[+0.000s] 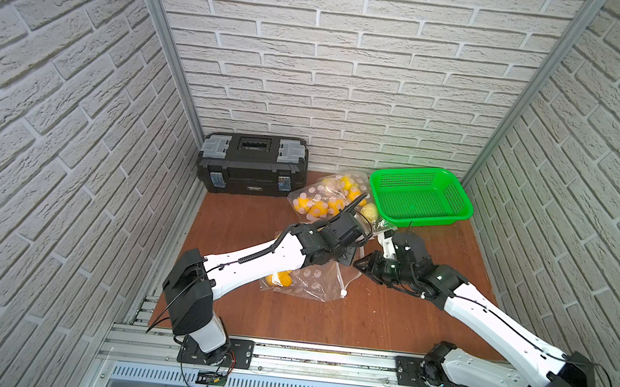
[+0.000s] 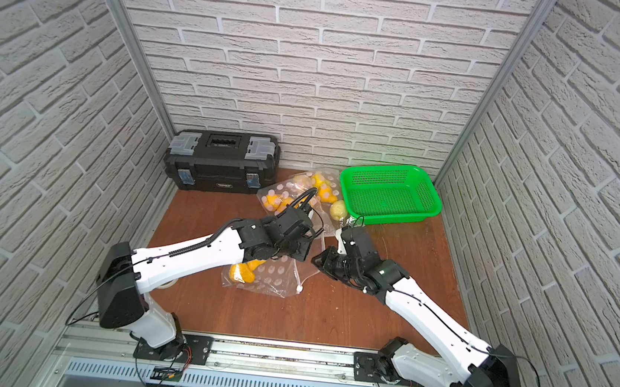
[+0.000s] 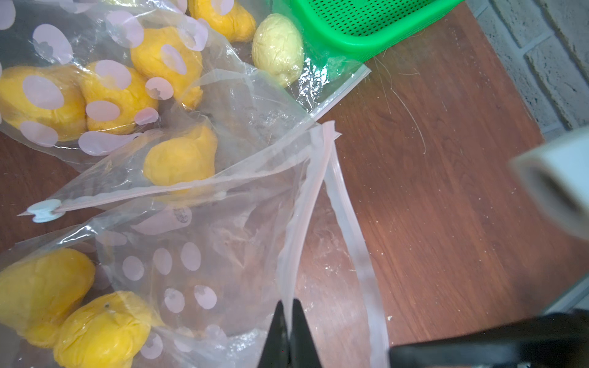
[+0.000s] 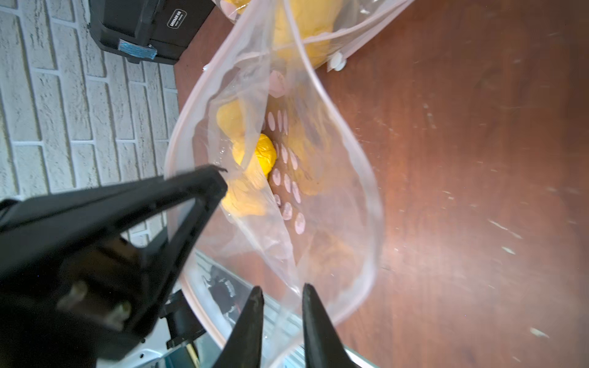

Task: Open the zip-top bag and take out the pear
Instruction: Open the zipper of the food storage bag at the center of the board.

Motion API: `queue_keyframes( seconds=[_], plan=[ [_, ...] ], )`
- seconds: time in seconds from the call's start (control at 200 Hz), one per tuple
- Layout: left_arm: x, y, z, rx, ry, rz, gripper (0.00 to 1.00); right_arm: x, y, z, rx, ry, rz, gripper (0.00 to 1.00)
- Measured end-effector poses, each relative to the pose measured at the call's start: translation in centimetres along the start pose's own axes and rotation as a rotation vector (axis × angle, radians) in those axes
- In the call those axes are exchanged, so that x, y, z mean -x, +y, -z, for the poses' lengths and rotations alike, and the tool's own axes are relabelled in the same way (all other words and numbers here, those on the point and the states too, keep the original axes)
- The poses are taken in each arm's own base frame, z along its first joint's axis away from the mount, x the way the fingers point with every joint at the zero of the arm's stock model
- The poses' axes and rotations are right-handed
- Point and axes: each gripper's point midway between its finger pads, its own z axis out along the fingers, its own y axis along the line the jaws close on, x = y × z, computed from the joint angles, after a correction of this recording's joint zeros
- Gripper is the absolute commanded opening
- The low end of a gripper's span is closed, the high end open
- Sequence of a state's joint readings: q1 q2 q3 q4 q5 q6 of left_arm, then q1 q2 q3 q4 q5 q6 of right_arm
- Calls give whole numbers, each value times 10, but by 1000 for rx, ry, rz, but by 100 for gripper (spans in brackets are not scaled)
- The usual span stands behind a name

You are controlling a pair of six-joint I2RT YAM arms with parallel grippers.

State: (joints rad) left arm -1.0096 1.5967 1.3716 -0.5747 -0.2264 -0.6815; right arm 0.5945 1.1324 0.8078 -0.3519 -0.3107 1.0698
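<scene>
The left gripper (image 3: 289, 306) is closed on one lip of the zip-top bag (image 4: 334, 197). The right gripper (image 4: 283, 287) stands parted at the bag's mouth, seemingly straddling the opposite lip. The pear (image 4: 259, 153) lies deep inside the bag. Hold the mouth wide, reach in parted, and close on fruit, not film.

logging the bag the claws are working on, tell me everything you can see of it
Clear plastic zip-top bag with pale pink dots and a pinkish zip strip, lying crumpled on the wooden table. Its mouth gapes wide; yellow pears sit deep inside. The left claw is shut on one lip; the right claw, open, is at the opposite lip.
</scene>
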Motion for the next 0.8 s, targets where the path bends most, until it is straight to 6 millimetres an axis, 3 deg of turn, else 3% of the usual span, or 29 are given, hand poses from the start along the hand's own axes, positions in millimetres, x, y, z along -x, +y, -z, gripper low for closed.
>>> queue_keyframes(
  seconds=[0.185,0.345,0.485,0.675,0.8],
  plan=[
    [1,-8,3,-10,-17,-6,0,-3,9,-48,50,42,-65,20],
    [4,-17,8,-7,-43,-18,0,-13,-12,-78,53,59,-134,20],
    [3,-24,10,-11,-58,-32,0,-16,-22,-89,68,60,-159,21],
    [12,-42,12,-81,-75,-29,0,-15,-9,-98,144,77,-135,28],
    [15,-44,11,-87,-82,-25,29,-12,-5,-97,186,70,-117,34]
  ],
)
